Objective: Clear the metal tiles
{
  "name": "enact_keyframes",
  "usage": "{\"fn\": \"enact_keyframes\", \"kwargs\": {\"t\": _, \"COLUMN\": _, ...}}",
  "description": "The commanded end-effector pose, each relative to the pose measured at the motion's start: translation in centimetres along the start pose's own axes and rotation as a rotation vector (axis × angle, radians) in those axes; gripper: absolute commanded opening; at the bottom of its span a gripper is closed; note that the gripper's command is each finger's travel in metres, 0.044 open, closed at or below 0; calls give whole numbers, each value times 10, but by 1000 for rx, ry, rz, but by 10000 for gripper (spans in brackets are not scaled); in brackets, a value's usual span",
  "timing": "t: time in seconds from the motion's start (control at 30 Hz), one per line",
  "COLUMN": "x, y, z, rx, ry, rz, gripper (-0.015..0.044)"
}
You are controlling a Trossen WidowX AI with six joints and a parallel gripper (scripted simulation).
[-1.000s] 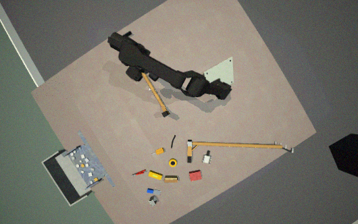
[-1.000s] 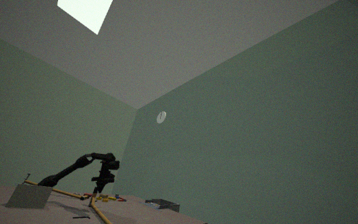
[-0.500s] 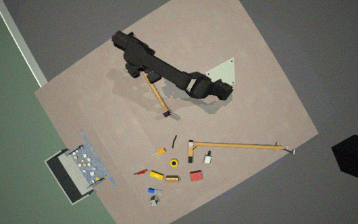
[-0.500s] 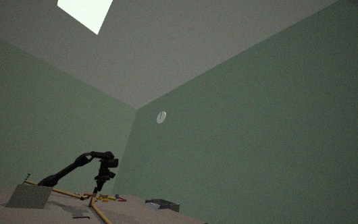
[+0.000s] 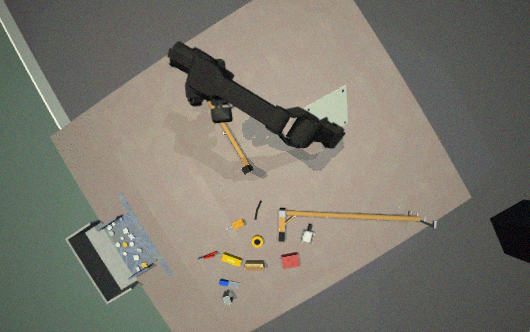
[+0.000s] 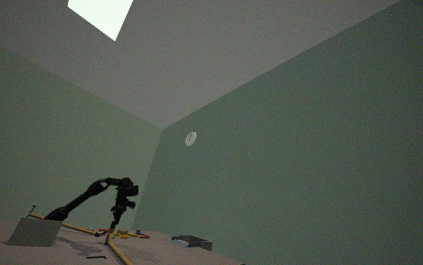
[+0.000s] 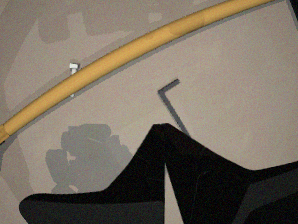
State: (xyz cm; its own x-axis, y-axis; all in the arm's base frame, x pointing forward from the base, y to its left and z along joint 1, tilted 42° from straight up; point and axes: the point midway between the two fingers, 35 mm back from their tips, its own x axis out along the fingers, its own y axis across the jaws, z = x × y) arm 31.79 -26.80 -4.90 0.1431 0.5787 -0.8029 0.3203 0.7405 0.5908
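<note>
The steel plate (image 5: 150,245) (image 6: 180,242) lies at the left table edge, with many small white tiles and a few orange ones on its box end. The catch box (image 5: 87,271) (image 6: 204,244) adjoins it. A long orange pole (image 5: 234,145) (image 6: 118,253) (image 7: 120,57) with a black end lies under the arm, its other end hidden. Another long orange-handled tool (image 5: 350,216) with a crossbar lies at the right; I cannot tell which is the scraper. My gripper (image 6: 113,229) (image 7: 160,131) is shut and empty, pointing down near the first pole, which passes ahead of the fingertips, not between them.
A bolt (image 7: 74,66) lies at the pole, and a hex key (image 7: 172,111) (image 6: 96,257) near my fingertips. A red block (image 5: 290,260), a yellow block (image 5: 231,259), a tape roll (image 5: 257,241) and a screwdriver (image 5: 238,224) lie beyond, towards the front.
</note>
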Motion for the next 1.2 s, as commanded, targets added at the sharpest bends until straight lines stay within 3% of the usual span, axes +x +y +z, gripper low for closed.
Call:
{"fn": "enact_keyframes", "kwargs": {"t": 0.0, "x": -5, "y": -1, "z": -2, "rx": 97, "ry": -11, "rz": -12, "gripper": 0}}
{"fn": "enact_keyframes", "kwargs": {"t": 0.37, "x": -6, "y": -2, "z": -4, "rx": 211, "ry": -22, "rz": -18, "gripper": 0}}
{"fn": "enact_keyframes", "kwargs": {"t": 1.17, "x": 46, "y": -3, "z": -4, "rx": 244, "ry": -23, "rz": -20, "gripper": 0}}
